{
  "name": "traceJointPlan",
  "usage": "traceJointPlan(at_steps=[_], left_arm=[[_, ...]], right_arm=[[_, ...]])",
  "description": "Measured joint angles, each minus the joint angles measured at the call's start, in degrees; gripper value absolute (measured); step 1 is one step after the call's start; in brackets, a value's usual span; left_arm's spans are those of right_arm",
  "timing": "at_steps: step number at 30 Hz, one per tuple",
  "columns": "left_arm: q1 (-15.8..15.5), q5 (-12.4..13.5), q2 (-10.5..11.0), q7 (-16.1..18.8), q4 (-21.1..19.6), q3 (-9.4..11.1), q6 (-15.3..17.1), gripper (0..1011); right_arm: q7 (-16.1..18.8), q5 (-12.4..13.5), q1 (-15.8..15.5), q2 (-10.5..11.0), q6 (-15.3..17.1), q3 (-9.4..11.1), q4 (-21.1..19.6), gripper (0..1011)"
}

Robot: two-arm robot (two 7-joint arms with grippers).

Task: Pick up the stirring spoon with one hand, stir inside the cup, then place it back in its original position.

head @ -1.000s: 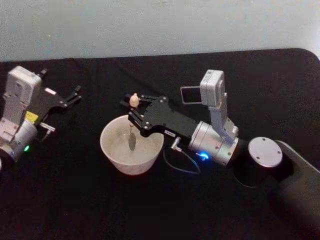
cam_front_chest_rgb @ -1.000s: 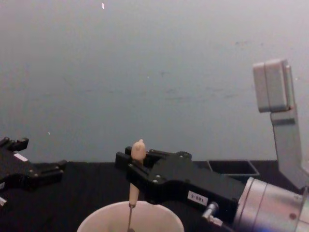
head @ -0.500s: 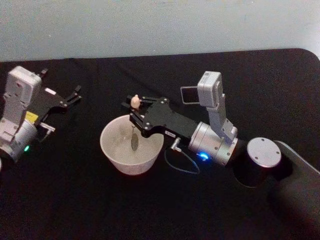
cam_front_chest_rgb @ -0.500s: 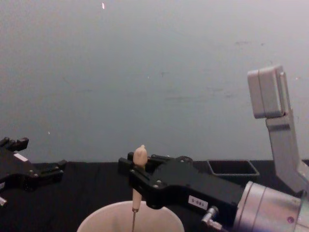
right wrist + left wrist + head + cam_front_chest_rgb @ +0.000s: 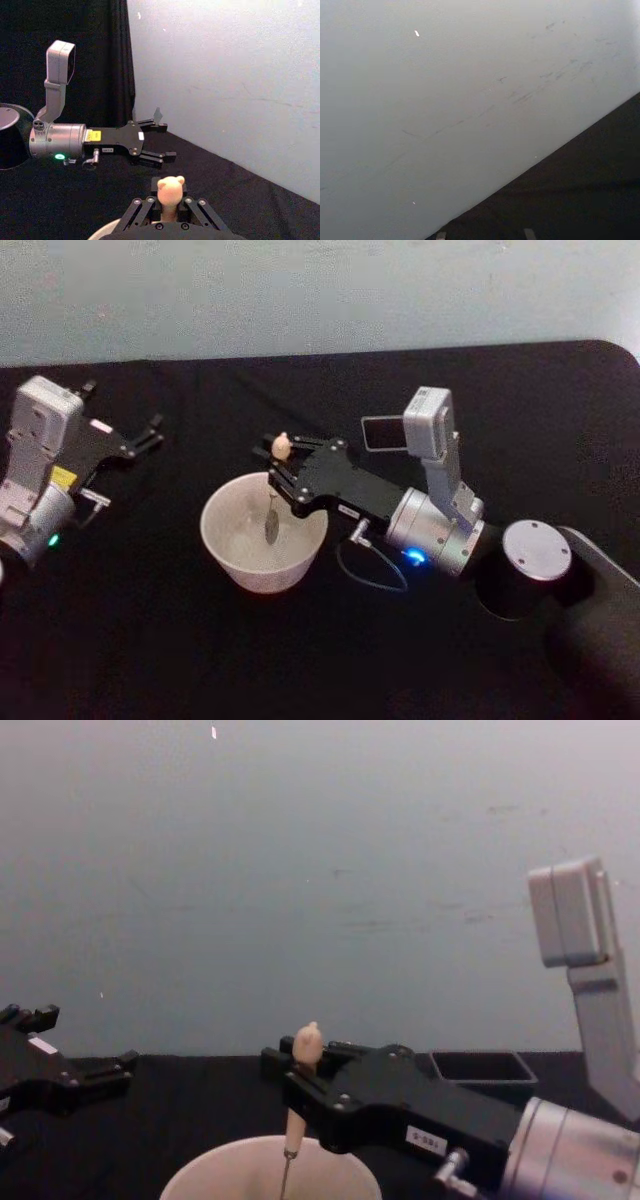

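The stirring spoon (image 5: 282,446) stands upright in the cup (image 5: 212,532), a wide pale bowl at the table's middle. Its wooden knob (image 5: 308,1038) sticks up above my right gripper (image 5: 284,468), which is shut on the handle. Its thin shaft drops to the small bowl (image 5: 271,530), low inside the cup. The right wrist view shows the knob (image 5: 170,189) between the gripper's fingers (image 5: 140,210). The dark grey square holder (image 5: 381,432) stands behind the right arm, also seen in the chest view (image 5: 484,1066). My left gripper (image 5: 148,432) is parked open at the far left, off the cup.
The black tablecloth (image 5: 150,640) covers the table up to a pale wall behind. A thin cable loops (image 5: 370,575) beside the cup under the right wrist. The right arm's round silver joint (image 5: 536,548) sits near the right edge. The left arm's body (image 5: 57,140) lies across the table's left.
My right gripper has carried the spoon a little to the right inside the cup, keeping it upright. The left arm has not moved.
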Motion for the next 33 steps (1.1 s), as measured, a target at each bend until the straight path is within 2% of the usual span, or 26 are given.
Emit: traceJointPlan(at_steps=[17,33], left_arm=[[0.0,0.0,0.0,0.0,0.0,0.0,0.0,1001],[0.0,0.0,0.0,0.0,0.0,0.0,0.0,1001]], right_arm=[[-0.05,0.88,-2.18,1.98,0.22,1.26,-4.08,164],[0.35,0.98,-4.08,3.97,0.68,1.07,-7.01,164]])
